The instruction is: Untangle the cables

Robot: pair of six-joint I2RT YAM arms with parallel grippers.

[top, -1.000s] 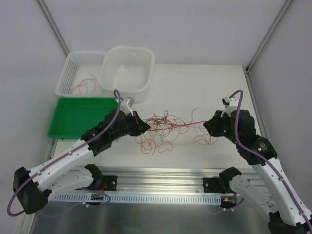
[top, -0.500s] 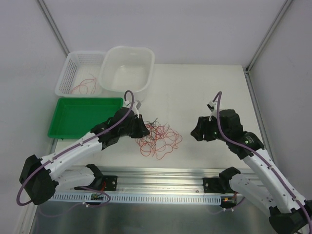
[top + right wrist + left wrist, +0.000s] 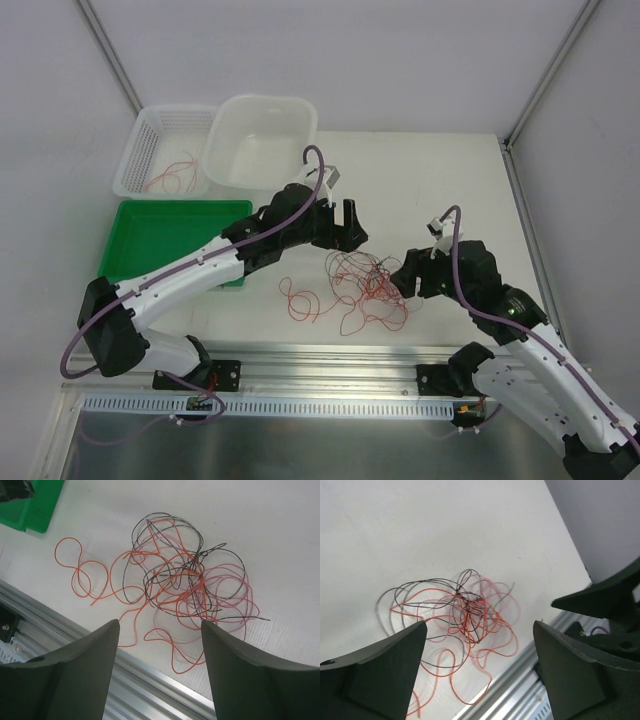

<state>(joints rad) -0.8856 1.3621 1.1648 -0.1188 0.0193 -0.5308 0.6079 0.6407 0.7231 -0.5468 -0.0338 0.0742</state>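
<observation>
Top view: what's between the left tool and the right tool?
The cables: the tangle's far part lies on the table between the left tool and the right tool. The top view shows it.

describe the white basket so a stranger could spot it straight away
At the table's far left corner, behind the flat green tray, two white containers stand side by side. The basket is the left one: slotted walls and a few thin reddish wires inside, unlike the smooth tub.
</observation>
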